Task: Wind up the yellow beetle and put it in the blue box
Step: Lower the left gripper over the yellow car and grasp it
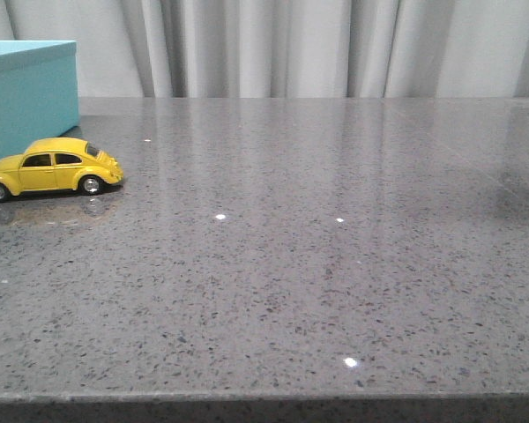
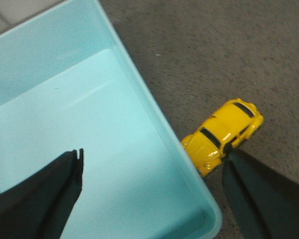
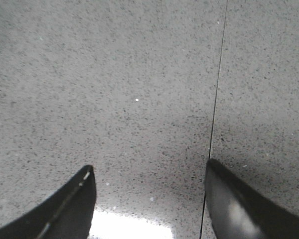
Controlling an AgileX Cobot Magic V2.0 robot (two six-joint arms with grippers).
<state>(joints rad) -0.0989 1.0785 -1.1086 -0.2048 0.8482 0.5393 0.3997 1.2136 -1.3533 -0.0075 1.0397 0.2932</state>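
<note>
We find the yellow beetle (image 1: 53, 166) on the table (image 1: 300, 264) just beside the blue box (image 1: 26, 92), whose top is open. Our left gripper (image 2: 152, 174) hovers above both, fingers apart, empty; right gripper (image 3: 149, 184) likewise spread over bare stone, presumably waiting.

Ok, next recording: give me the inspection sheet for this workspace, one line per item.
Surface: grey speckled table, glossy, with a thin seam visible in the right wrist view.
Job's things: yellow beetle on its wheels on the table beside the blue box; box open and empty in the left wrist view.
Clutter: nothing seen.
Hands: left hand open above the box's edge, holding nothing; right hand open over bare table.
Cables: nothing seen.
Surroundings: pale curtain behind the table.
</note>
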